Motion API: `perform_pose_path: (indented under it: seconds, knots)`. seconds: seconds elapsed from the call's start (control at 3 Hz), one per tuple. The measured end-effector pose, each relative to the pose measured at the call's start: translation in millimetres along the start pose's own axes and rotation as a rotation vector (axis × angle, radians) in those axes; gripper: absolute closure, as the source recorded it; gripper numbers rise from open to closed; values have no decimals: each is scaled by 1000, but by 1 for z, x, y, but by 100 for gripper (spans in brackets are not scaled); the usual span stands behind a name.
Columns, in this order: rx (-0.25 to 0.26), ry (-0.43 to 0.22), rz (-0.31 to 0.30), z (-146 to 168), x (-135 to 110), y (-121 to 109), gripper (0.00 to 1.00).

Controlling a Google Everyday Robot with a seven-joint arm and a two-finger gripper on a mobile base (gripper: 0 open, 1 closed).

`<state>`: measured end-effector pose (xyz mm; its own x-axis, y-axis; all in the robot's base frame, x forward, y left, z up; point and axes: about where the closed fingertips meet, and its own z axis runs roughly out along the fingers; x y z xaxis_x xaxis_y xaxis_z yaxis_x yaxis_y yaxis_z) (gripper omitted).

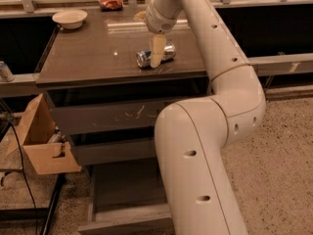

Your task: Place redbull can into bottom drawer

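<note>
Since the gripper hangs at a slant in front of the redbull can, the can's middle is hidden and only its two ends show. Whether it is clamped or loose: cannot tell. The can lies on its side on the desk, right of centre, toward the 4 o'clock edge.

The bottom drawer is pulled out at floor level. Its right part is behind the arm, and its front is cut by the frame's bottom edge.

A white bowl sits at the desk's 10 o'clock corner and a red snack bag at 12 o'clock, both well apart from the can. The scratched top drawer and the middle drawer are closed. A cardboard box stands at 9 o'clock of the drawers. At the left edge there is a small can-like thing, half cut off.
</note>
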<state>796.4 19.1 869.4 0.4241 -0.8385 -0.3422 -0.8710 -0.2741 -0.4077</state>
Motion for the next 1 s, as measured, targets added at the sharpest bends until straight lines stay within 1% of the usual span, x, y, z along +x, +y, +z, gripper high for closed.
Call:
perform_pose_path:
  seconds: [0.67,1.0]
  knots:
    - [-57,57,16,14,10,10,0]
    - [-75,107,44,14,23,14,0]
